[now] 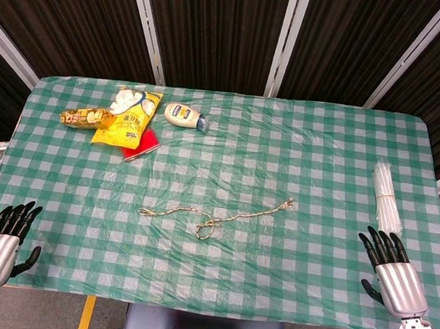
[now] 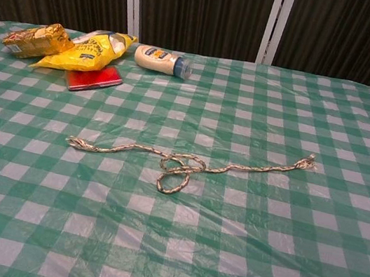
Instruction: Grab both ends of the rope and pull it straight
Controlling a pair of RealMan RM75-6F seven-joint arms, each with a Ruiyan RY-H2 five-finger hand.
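Hands (image 1: 7,233) (image 1: 392,266) apart, empty, rope (image 1: 214,216) lying left-right, looped mid-length

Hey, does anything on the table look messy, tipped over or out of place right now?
The rope lies slack with a loose loop near its middle, not straight. The white bottle lies on its side near the snack bags. Nothing looks spilled or damaged.

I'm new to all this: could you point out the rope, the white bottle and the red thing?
rope (image 2: 178,169), chest view, on its loop near the middle.
white bottle (image 1: 183,115), head view, on its body.
red thing (image 2: 94,78), chest view, on its flat top.
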